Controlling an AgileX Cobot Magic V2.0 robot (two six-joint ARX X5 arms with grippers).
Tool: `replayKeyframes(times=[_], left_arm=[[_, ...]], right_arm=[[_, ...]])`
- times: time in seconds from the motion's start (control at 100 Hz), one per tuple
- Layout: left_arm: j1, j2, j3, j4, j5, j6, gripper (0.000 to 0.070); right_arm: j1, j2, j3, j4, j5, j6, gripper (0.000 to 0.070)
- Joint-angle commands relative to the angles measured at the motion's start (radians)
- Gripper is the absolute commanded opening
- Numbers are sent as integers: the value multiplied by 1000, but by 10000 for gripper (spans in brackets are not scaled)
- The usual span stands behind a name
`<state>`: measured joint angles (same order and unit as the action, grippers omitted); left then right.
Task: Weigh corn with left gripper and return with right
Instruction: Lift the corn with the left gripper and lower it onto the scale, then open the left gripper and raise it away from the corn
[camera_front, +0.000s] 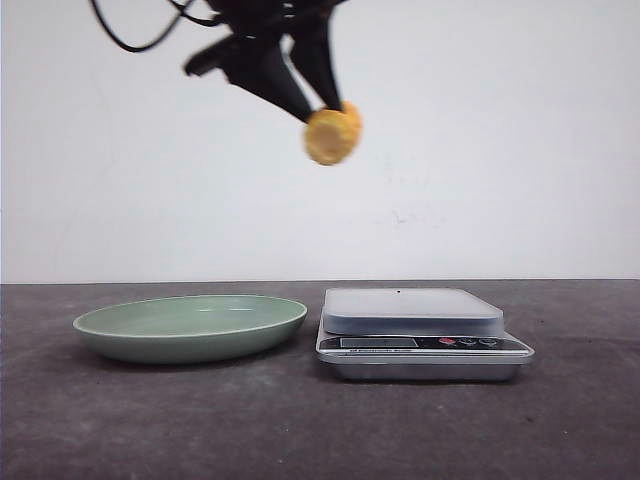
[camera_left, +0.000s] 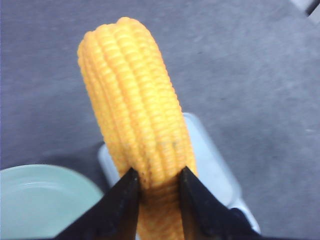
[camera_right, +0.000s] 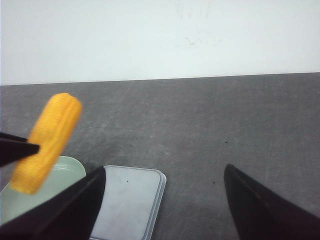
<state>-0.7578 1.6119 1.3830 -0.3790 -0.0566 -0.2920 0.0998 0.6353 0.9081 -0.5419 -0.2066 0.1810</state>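
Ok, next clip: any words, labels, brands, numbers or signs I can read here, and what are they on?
None can be read.
Scale: a line of small print below its display on the front panel, too small and blurred to read; the display itself shows no digits I can make out, and the buttons beside it carry no readable marks.
Corn, plate, left gripper, right gripper: no text visible.

I saw yellow-orange corn (camera_left: 137, 110) ribbed with kernel rows, a pale green plate (camera_front: 190, 326), a silver-grey scale (camera_front: 420, 335), dark grey tabletop (camera_front: 300, 430).
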Motion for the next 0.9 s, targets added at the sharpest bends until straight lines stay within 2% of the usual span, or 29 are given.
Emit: replayKeyframes(times=[0.0,0.23,0.66,0.72,0.79,0.89], left_arm=[[-26,48,19,31,-12,-49,10],[-57,178,22,98,-19,-87,10],[-61,293,24,130,-26,-83,11],[-61,293,24,133,-26,-74,63],[-62,293,24,132,-26,-75,199],[-63,293,24,124,-26,-75,221]], right_arm=[[3,3,16,10,0,3,470],[3,3,16,9,0,3,470],[3,3,16,0,0,11,471],[3,3,16,-2,0,11,471],[3,3,16,-2,0,11,471],[3,3,16,-2,0,12,471]])
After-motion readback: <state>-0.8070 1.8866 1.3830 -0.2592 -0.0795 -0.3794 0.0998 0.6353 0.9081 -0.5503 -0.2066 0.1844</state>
